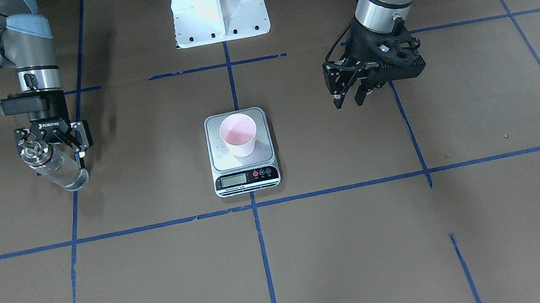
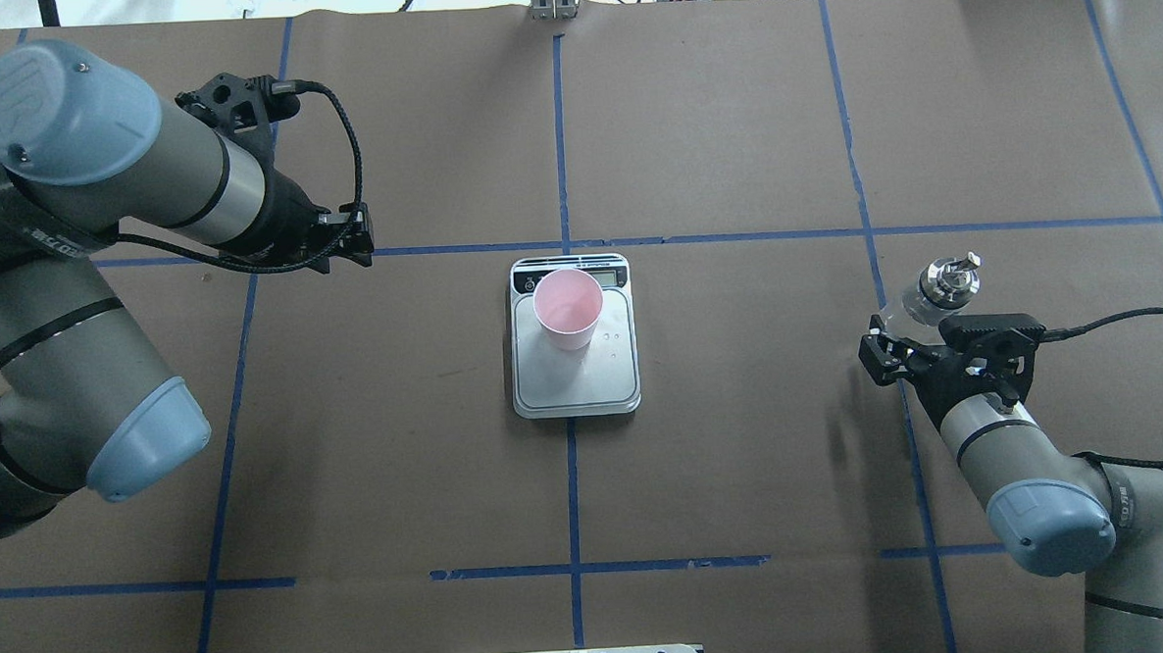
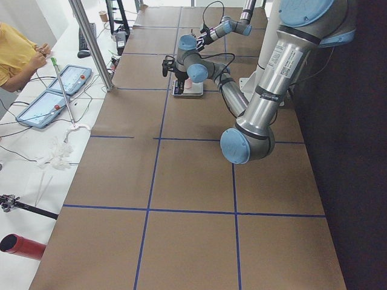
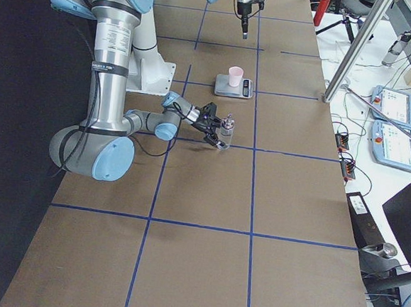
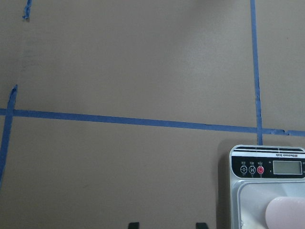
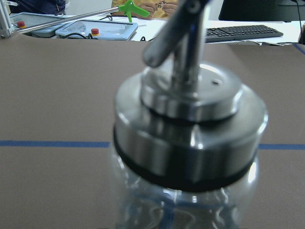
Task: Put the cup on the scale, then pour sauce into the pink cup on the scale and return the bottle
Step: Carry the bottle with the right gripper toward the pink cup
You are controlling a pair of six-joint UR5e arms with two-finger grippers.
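The pale pink cup stands upright on the silver platform of the scale, at the table's middle; both also show in the overhead view, cup on scale. The clear glass bottle with its metal spout stands on the table at my right side, with clear sauce in it. My right gripper reaches in level, its fingers on either side of the bottle with small gaps, open. My left gripper hangs open and empty, to the left of the scale and apart from it.
The white robot base stands behind the scale. Blue tape lines cross the brown table. A few droplets lie on the scale platform. Tablets and cables lie on the operators' side table, where a person in yellow sits.
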